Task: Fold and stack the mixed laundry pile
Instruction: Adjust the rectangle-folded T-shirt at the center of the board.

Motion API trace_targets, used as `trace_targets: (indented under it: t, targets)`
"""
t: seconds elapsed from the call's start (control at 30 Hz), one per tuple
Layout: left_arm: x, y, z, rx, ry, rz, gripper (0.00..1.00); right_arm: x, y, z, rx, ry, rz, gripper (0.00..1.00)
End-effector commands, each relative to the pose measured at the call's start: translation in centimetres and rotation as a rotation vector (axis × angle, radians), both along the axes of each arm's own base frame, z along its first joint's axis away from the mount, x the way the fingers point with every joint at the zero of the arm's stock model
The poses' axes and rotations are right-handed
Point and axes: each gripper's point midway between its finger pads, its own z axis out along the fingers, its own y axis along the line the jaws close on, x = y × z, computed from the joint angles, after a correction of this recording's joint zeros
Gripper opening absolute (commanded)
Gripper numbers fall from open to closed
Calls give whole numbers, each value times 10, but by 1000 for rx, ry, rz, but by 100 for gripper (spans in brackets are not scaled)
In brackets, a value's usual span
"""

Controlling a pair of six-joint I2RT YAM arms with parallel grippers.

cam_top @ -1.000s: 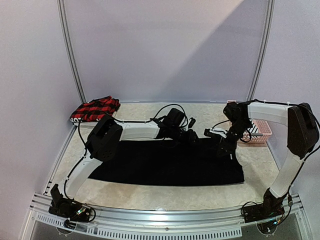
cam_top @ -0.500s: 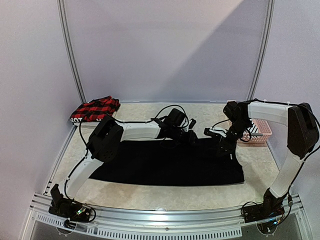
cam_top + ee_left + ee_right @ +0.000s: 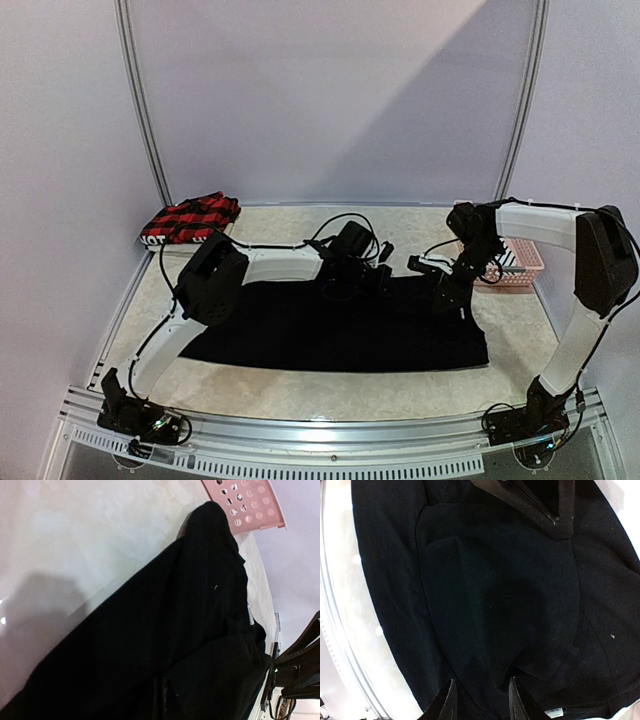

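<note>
Presently, the black T-shirt point(image 3: 340, 325) lies spread flat across the centre of the table point(image 3: 330, 392). The left gripper point(image 3: 378, 280) sits at the shirt's upper edge, jaws together. Its wrist view shows bunched black cloth, so a pinch on the fabric cannot be confirmed. The right gripper point(image 3: 482, 680) is low over the shirt's right part, fingers point(image 3: 449, 702) apart with cloth beneath them. The red-and-black plaid piece point(image 3: 190, 218) lies at upper left, well apart from the shirt. The pink basket point(image 3: 520, 266) stands at right, near the shirt's corner.
</note>
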Motion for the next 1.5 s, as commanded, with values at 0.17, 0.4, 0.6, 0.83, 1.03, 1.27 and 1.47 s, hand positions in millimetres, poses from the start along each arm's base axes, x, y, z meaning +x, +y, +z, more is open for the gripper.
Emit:
trace_targets:
  t: [0.17,0.4,0.6,0.83,1.03,1.27,1.47]
  targets:
    - [14,16,56,-65,-97,92,0,15,-14,14,-19,-60,-40,41]
    - [23,29,76,-110,-146,153,0,27,-31,5,-79,-84,-76,47]
    - [27,39,82,-115,-183,195,0,49,-45,4,-82,-99,-163,50]
    - [35,54,82,-80,-215,249,0,44,-41,-1,-66,-40,-121,53]
    - [34,60,74,-58,-205,271,0,44,-37,-7,-53,0,-96,54]
    - [36,77,65,-25,-213,348,0,59,-31,-9,-29,-14,-98,52]
    - [35,80,62,-28,-212,362,0,75,-21,-17,0,31,-121,30]
